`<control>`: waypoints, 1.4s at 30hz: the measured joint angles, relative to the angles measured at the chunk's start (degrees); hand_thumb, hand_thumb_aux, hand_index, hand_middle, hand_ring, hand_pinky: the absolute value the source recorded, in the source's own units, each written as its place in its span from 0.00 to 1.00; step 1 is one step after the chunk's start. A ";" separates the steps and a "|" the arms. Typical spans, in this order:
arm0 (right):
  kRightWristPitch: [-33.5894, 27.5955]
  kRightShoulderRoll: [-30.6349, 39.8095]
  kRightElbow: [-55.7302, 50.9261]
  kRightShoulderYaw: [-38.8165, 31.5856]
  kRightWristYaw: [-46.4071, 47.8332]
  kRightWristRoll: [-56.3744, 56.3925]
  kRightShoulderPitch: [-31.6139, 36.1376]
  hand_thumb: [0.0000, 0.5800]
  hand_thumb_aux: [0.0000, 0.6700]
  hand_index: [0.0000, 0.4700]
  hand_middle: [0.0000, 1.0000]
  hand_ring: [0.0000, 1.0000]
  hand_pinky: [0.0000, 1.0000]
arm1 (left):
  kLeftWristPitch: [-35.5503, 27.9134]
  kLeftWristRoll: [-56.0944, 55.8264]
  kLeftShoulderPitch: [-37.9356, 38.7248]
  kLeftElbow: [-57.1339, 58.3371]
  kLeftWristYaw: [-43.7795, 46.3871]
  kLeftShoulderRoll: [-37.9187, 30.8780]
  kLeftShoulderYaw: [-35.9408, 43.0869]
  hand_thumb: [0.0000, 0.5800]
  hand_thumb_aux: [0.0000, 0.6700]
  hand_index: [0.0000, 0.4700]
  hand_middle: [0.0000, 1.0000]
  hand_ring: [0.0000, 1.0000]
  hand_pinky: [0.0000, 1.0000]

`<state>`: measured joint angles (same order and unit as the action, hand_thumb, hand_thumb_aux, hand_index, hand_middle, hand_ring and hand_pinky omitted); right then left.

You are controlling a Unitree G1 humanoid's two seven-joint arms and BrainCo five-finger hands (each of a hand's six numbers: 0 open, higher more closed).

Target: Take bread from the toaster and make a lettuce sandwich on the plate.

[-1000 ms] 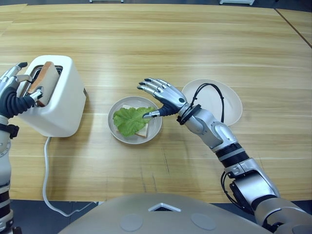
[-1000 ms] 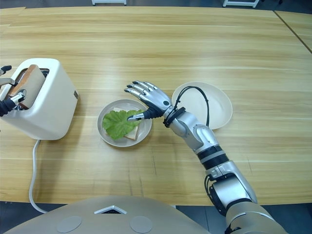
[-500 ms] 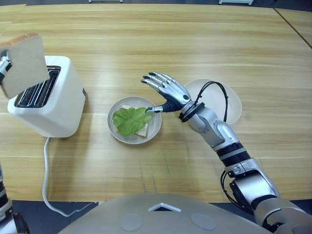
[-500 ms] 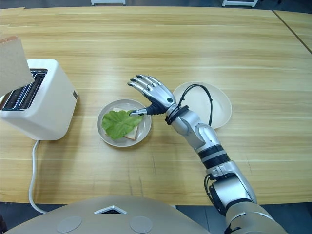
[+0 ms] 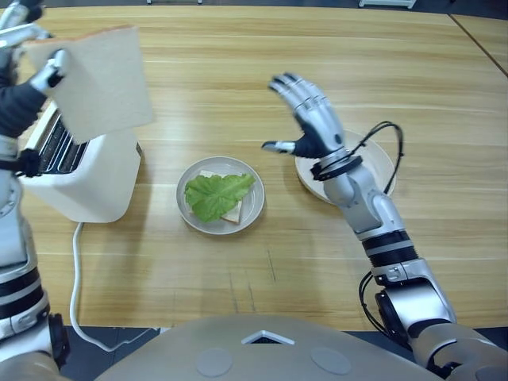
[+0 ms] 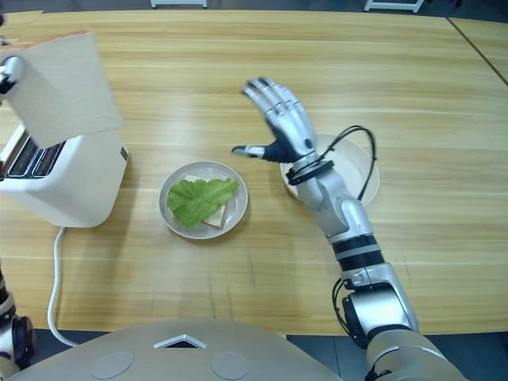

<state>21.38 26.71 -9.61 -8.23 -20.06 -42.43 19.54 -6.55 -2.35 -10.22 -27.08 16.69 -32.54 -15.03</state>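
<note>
On the wooden surface (image 5: 317,63) the plate (image 5: 252,210) carries lower bread (image 5: 232,214) under lettuce (image 5: 213,194). The left hand (image 5: 22,36) grips a bread slice (image 5: 99,83) above the toaster (image 5: 87,178). The right hand (image 5: 308,119) is up high, fingers spread, empty. Next, I think, the slice must go flat onto the lettuce.

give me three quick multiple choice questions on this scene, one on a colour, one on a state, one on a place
1. What colour is the toaster? A black B white C red
2. The right hand is: A open, empty B curled, empty C shut on the toaster
3. Where does the lettuce lie? A in the toaster B on the plate C in the right hand
Answers: B, its casing is white; A, fingers spread, nothing held; B, the leaf tops bread on the plate.
</note>
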 measured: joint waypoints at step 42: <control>-1.58 -0.33 0.70 3.51 -6.23 0.43 -1.69 0.00 0.00 0.00 0.00 0.00 0.00 | 9.39 15.37 -5.75 38.20 9.30 9.37 28.67 0.00 0.00 0.00 0.00 0.00 0.00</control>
<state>19.80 26.38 -8.91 -4.72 -26.29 -42.00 17.86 2.84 13.02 -15.97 11.12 25.99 -23.18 13.65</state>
